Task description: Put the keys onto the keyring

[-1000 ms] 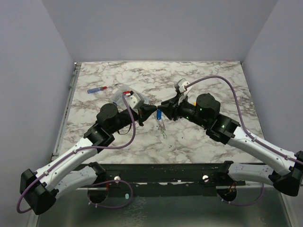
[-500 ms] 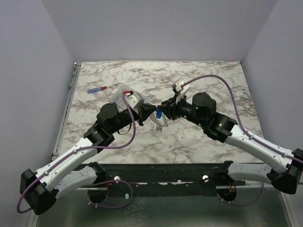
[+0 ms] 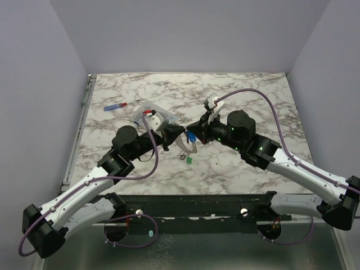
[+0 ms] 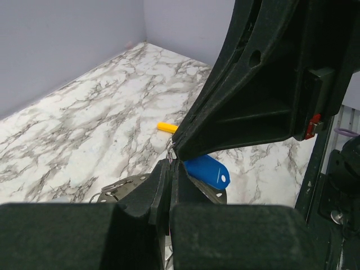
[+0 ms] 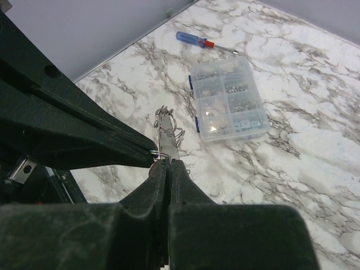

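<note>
A: Top external first: where is the keyring [image 3: 188, 147]?
B: Off the marble table [image 3: 236, 95], dangling between the two tips near its middle. The left gripper [image 3: 175, 136] and right gripper [image 3: 196, 132] meet nose to nose, with a blue key [image 3: 192, 136] at the junction. A green key [image 3: 189, 160] hangs from the ring just in front of them.
A: Left wrist?
B: The left fingers are pressed together on a bit of thin wire, so I judge them clamped on the ring. The blue key hangs just behind them, and a yellow-orange key [image 4: 167, 127] lies farther off.
A: Right wrist?
B: Its fingers are together too, the tip against the same wire. Whether they bite it or only touch, I cannot tell. The compartment box [image 5: 228, 98] and screwdriver [image 5: 198, 40] lie well apart.
A: How to thread well?
B: Hold the left pinch firm, leave the wire's open end exposed, and move the right slowly — a sharp tug could shake keys loose.
</note>
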You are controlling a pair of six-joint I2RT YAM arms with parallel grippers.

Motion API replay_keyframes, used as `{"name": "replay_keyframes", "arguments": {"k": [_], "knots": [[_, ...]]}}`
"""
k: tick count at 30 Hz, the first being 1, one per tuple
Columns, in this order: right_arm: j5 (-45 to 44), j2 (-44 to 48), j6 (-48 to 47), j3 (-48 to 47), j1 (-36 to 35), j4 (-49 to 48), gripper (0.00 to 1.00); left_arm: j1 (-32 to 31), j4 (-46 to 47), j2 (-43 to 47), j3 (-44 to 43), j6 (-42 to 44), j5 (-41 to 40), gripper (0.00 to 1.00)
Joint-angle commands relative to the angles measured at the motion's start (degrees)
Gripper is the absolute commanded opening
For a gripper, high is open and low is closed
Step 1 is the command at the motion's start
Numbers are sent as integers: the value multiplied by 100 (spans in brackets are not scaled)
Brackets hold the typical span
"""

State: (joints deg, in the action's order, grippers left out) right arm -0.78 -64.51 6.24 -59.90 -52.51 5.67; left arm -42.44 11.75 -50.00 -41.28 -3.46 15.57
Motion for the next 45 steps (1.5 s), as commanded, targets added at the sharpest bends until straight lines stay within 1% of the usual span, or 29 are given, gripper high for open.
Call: {"name": "replay_keyframes", "arguments": {"k": [1, 4, 8, 14, 24, 31, 38, 43, 45], "knots": [[-90, 31, 553, -169, -22, 89, 1, 24, 674, 292, 147, -78, -14, 0], [-190, -48, 931, -233, -20, 192, 1, 25, 835, 401, 261, -86, -47, 0], [-28, -160, 1294, -396, -14, 319, 1, 37, 972, 500, 343, -77, -77, 0], [-60, -339, 1777, -774, -5, 749, 1, 43, 1137, 644, 453, -85, -219, 0], [42, -485, 2262, -1030, 13, 1081, 5, 52, 1275, 802, 550, -93, -364, 0], [20, -613, 2804, -1218, 54, 1434, 9, 66, 1295, 869, 594, -48, -488, 0], [-10, -691, 3098, -1381, 83, 1727, 19, 64, 1298, 955, 621, -5, -581, 0], [-27, -679, 3094, -1395, 92, 1760, 38, 65, 1295, 963, 630, 22, -554, 0], [-81, -558, 2990, -1300, 92, 1586, 54, 68, 1295, 960, 630, 35, -522, 0]]}}
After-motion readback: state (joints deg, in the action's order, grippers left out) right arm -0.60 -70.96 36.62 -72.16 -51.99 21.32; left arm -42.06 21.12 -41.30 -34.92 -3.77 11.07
